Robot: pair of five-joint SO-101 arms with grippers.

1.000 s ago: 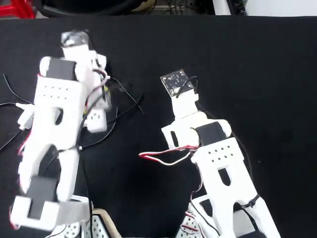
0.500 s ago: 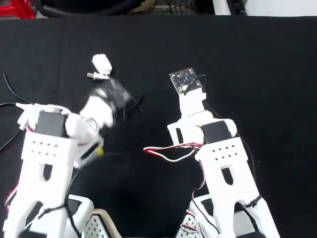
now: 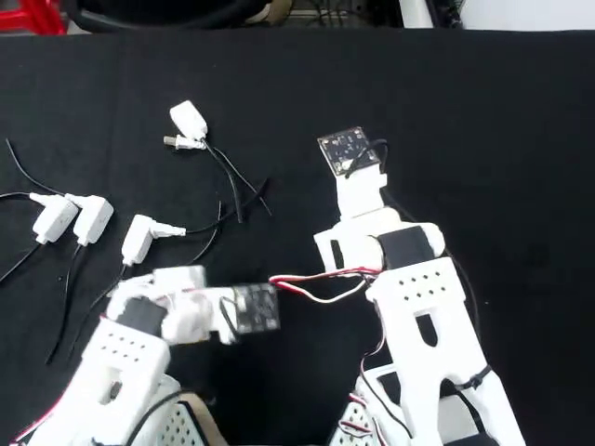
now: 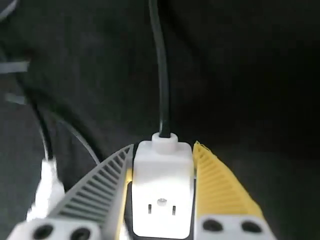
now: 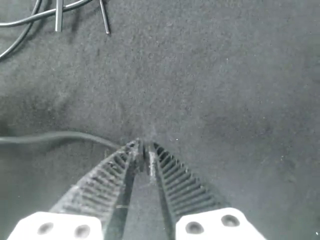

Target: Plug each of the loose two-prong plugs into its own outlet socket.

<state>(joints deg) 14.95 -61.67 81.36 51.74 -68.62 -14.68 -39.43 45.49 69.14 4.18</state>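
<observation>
Outlet socket in left gripper, clenched on both flanks.
Held near the table's front edge, left of centre; slotted face toward the wrist, long axis in line with the claw, cable leading straight off the tips. Nearest loose two-prong plug toward the far-left corner from the claw, closer to the left arm. Right gripper pinched shut, empty. No legible marking.
</observation>
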